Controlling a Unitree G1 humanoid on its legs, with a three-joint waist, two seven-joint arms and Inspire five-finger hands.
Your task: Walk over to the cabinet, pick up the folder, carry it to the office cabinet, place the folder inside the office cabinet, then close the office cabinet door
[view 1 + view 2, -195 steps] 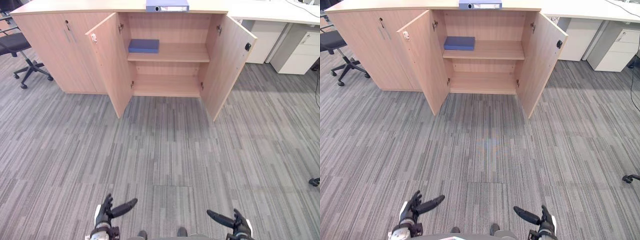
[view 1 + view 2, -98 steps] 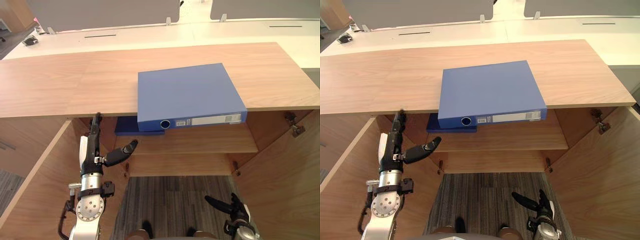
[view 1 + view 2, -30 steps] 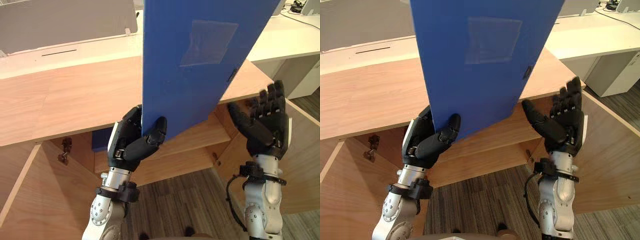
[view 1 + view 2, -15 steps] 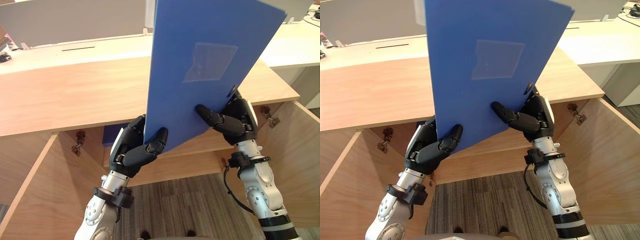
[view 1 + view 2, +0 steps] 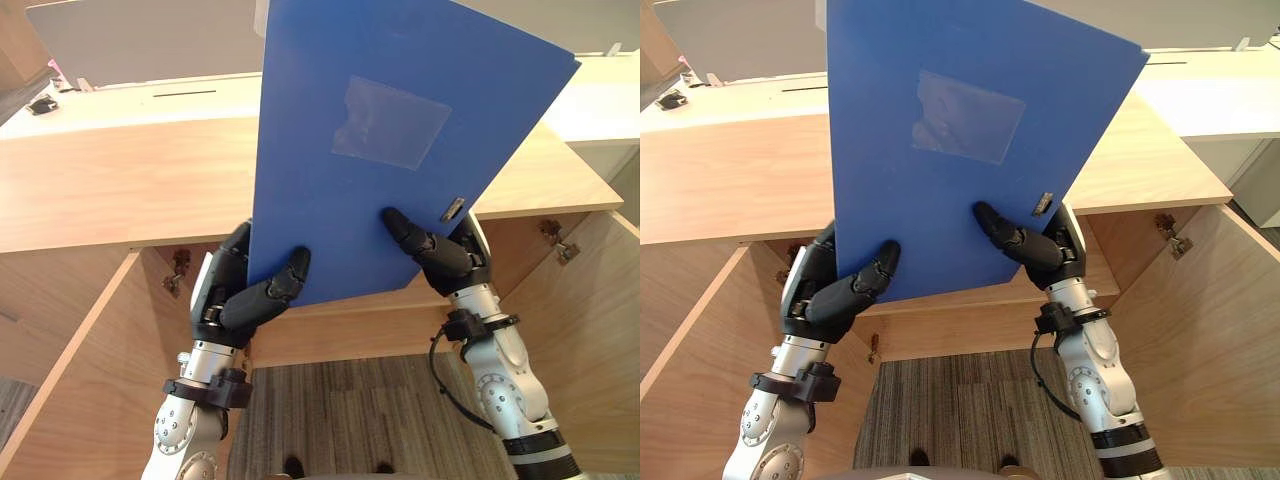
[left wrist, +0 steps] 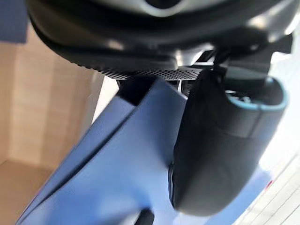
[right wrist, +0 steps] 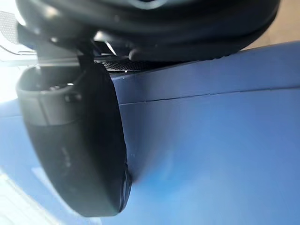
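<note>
Left hand [image 5: 250, 300], lower left of frame: thumb curled over folder [image 5: 380, 150] front, fingers behind, clamped on its lower left corner. Right hand [image 5: 445, 260], lower right of centre: same pinch on lower right edge. One blue folder, upright, tilted, raised mid-frame in front of cabinet top [image 5: 120, 190]. Two cabinet doors swung open: lower-left door [image 5: 70, 385], lower-right door [image 5: 600, 330].

The folder [image 5: 400, 200] has a smooth, matt blue cover with a clear, faintly shiny plastic pocket [image 5: 390, 122] on its face. The left hand [image 5: 228, 298] and right hand [image 5: 448, 260] clasping it look like dark, semi-gloss plastic. The cabinet [image 5: 120, 190] is pale wood-grain, smooth and satin; its hinge [image 5: 555, 240] is bare metal. The carpet [image 5: 350, 400] is rough grey cloth.
</note>
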